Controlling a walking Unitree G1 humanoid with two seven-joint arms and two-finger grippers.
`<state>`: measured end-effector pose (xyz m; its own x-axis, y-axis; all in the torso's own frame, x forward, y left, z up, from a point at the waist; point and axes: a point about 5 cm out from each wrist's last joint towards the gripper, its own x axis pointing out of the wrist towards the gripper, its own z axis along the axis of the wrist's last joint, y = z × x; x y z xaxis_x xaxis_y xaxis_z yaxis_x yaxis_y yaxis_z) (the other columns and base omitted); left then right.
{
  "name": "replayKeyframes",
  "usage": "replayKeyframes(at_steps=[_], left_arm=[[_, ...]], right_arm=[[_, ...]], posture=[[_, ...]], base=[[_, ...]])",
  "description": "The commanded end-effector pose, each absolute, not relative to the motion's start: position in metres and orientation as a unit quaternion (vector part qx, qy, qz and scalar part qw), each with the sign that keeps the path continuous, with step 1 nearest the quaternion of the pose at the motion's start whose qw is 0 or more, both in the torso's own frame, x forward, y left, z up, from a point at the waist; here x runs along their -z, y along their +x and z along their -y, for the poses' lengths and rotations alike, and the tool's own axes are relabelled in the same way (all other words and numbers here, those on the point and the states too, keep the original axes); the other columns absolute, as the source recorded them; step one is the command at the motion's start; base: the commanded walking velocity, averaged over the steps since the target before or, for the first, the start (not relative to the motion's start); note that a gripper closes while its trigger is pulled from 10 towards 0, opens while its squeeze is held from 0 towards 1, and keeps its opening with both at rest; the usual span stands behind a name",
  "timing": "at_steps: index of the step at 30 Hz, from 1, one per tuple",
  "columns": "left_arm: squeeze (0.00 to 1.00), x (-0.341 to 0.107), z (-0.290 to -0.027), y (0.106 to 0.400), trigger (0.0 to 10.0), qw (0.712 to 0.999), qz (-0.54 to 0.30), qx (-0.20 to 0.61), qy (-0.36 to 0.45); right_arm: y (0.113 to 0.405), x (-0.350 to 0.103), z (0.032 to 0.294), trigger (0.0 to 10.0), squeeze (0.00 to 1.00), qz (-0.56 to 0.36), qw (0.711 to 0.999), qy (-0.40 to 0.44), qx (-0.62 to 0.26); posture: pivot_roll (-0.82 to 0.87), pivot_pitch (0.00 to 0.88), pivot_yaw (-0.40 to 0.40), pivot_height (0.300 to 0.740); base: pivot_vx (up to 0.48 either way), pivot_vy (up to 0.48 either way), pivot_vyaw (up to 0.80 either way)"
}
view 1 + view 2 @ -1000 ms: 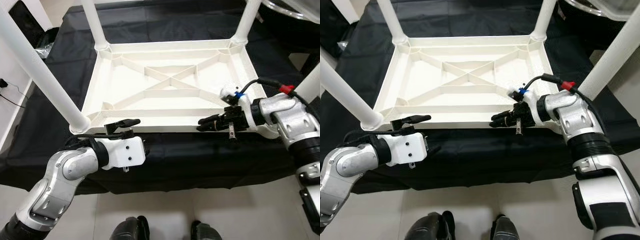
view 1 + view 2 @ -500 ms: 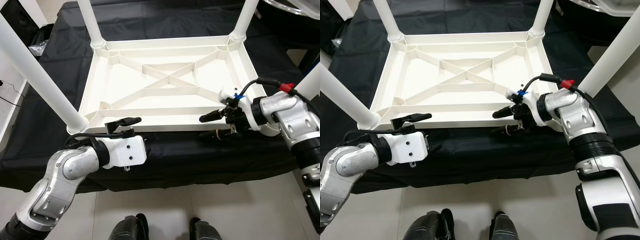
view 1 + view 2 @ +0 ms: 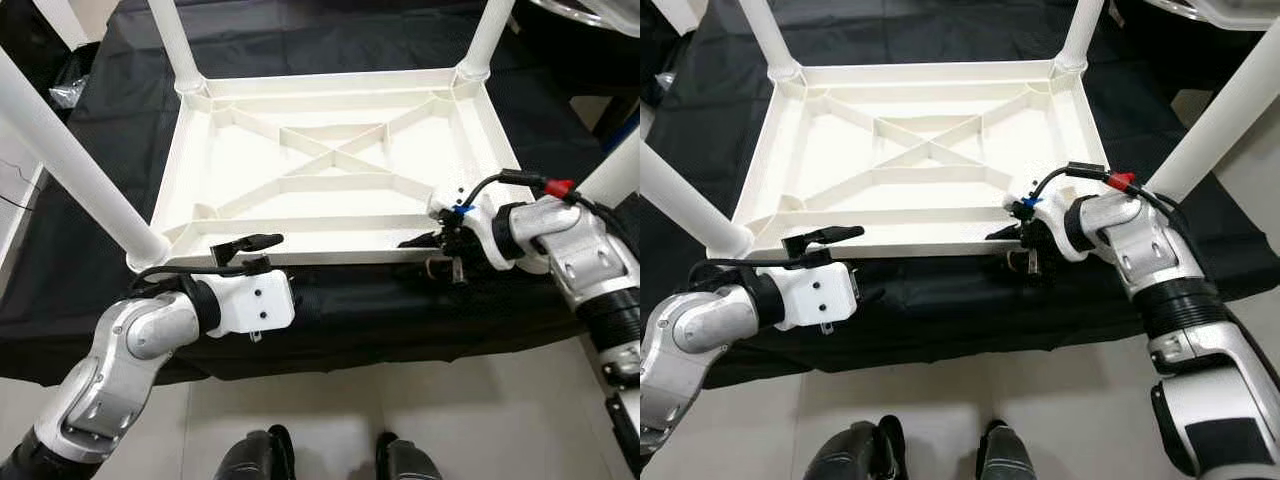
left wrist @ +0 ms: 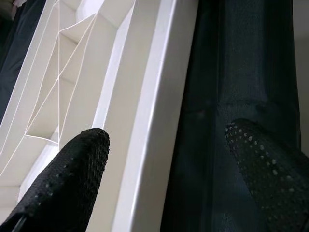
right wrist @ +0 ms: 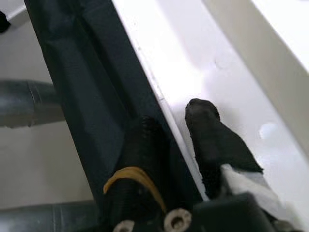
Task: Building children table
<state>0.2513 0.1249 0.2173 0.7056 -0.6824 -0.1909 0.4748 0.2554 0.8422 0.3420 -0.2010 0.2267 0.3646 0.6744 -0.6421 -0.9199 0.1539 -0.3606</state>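
Note:
A white plastic children's table (image 3: 330, 256) lies upside down on a black cloth, its ribbed underside facing up. White legs stand at its corners, among them the near-left leg (image 3: 70, 165) and the far-right leg (image 3: 485, 35). My left gripper (image 3: 268, 252) is open and straddles the near rim at the left; in the left wrist view the rim (image 4: 154, 116) runs between the two spread fingers. My right gripper (image 3: 415, 248) is partly open astride the near rim at the right. One of its fingers (image 5: 207, 130) lies on the white rim, the other below against the cloth.
The black cloth (image 3: 350, 310) covers the low surface under the table and hangs over its front edge. Pale floor lies in front, with my two feet (image 3: 255, 455) on it. The near-right leg (image 3: 615, 165) rises just behind my right forearm.
My right gripper, open half a second ago, has moved down and now straddles the near rim. The left gripper stays in place. The view has shifted slightly.

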Motion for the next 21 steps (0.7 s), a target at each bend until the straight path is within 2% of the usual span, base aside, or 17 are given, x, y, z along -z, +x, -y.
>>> replayKeyframes(at_steps=[1,9,18,21], left_arm=[[0.0,-0.215,-0.123,0.25,10.0,0.781,0.106,0.372,0.49],[0.0,-0.22,-0.123,0.254,10.0,0.78,0.117,0.367,0.494],[0.0,-0.23,-0.123,0.257,10.0,0.774,0.142,0.362,0.499],[0.0,-0.241,-0.122,0.261,10.0,0.761,0.163,0.365,0.51]], right_arm=[[0.338,-0.211,0.198,0.0,0.0,-0.201,0.732,-0.322,-0.567],[0.342,-0.24,0.2,0.0,0.0,-0.186,0.755,-0.256,-0.575],[0.339,-0.268,0.201,0.0,0.0,-0.171,0.757,-0.202,-0.598],[0.341,-0.283,0.205,0.0,0.0,-0.161,0.762,-0.19,-0.598]], posture=[[-0.02,0.334,0.01,0.74],[-0.02,0.324,0.012,0.74],[-0.02,0.307,0.015,0.74],[-0.01,0.298,0.014,0.74]], base=[[0.0,0.0,0.0],[0.0,0.0,0.0],[0.0,0.0,0.0],[0.0,0.0,0.0]])
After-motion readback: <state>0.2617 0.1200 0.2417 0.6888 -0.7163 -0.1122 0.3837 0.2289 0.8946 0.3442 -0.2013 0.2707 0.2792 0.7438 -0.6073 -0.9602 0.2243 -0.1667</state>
